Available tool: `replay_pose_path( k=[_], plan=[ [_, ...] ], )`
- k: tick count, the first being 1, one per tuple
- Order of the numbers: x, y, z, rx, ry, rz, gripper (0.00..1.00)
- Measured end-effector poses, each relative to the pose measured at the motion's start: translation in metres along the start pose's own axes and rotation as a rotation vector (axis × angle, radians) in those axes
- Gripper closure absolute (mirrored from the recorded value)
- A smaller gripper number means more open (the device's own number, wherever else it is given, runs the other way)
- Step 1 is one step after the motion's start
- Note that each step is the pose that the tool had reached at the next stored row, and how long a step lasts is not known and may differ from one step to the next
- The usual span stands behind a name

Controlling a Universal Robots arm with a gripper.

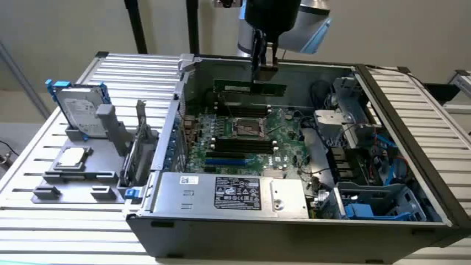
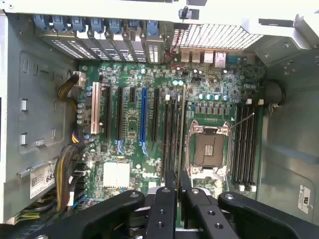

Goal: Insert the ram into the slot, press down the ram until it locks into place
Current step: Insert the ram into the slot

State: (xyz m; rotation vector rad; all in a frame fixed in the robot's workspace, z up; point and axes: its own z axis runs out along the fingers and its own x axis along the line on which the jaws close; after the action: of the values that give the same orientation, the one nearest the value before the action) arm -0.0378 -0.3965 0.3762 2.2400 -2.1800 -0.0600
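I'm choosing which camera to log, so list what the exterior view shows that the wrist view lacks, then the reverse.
Exterior view's own: the hard drive standing and a processor chip lying on the grey fixture at the exterior view's left, plus the broad face of the ram. Wrist view's own: the white slot, the yellow cable bundles and the rear port block. Shared: the pincer shut on the ram, the motherboard, the processor socket, the blue slot and the black memory slots.
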Motion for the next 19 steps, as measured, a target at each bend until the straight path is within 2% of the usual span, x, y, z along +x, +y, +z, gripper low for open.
replay_pose_path(
  k=[13,19],
  plan=[
    [0.000,0.0000,0.0004,-0.0001,0.0002,0.000,0.86],
    [0.000,-0.0004,0.0107,0.0029,0.0008,0.000,0.86]
  ],
)
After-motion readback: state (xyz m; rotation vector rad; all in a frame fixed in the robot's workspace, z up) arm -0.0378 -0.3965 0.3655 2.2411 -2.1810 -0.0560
